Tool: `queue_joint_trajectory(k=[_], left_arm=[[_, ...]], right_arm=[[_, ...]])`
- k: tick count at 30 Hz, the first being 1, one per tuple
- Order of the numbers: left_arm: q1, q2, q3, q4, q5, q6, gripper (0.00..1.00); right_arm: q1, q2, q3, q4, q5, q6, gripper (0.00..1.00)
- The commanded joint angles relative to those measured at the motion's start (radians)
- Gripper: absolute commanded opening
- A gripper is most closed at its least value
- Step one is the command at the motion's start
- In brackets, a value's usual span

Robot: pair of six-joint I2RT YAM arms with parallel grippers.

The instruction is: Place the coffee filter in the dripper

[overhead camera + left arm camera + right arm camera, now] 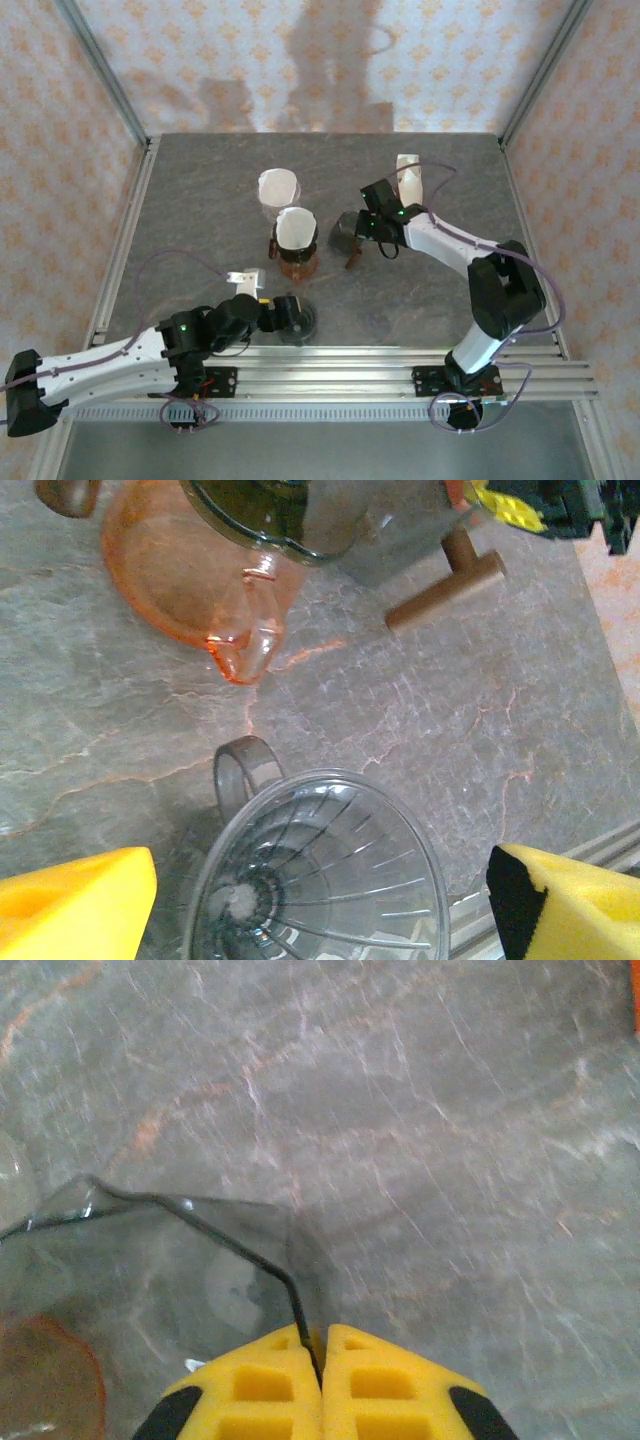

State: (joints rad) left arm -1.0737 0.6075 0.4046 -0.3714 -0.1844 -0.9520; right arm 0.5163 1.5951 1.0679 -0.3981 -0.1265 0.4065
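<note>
A clear ribbed glass dripper [315, 870] with a loop handle stands on the grey stone table near the front edge [296, 320]. My left gripper [320, 915] is open, with its yellow fingers [80, 905] wide on either side of the dripper [275, 314]. One white coffee filter [297, 230] sits in a dark glass holder on top of an orange glass carafe [297, 264]. A second white filter [278, 189] stands behind it. My right gripper [322, 1360] is shut on the thin rim of a smoky glass container [150, 1270], just right of the carafe [358, 230].
The orange carafe's handle [240, 645] points toward the dripper. A brown wooden handle [445, 580] sticks out of the smoky container [345, 232]. A white upright object [408, 178] stands at the back right. Aluminium rails [400, 365] run along the table's near edge.
</note>
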Motion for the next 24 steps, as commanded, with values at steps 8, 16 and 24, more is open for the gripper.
queue_joint_trajectory(k=[8,16,24], left_arm=[[-0.006,-0.153,-0.025,-0.170,-0.099,-0.027,0.91],[-0.007,-0.164,-0.038,-0.177,-0.111,-0.032,0.97],[-0.008,-0.170,-0.041,-0.188,-0.116,-0.036,1.00]], right_arm=[[0.151,-0.346,-0.155,-0.246,0.085,-0.044,0.00],[0.394,-0.442,-0.189,-0.377,0.214,0.017,0.00],[0.532,-0.367,-0.189,-0.365,0.303,0.057,0.00]])
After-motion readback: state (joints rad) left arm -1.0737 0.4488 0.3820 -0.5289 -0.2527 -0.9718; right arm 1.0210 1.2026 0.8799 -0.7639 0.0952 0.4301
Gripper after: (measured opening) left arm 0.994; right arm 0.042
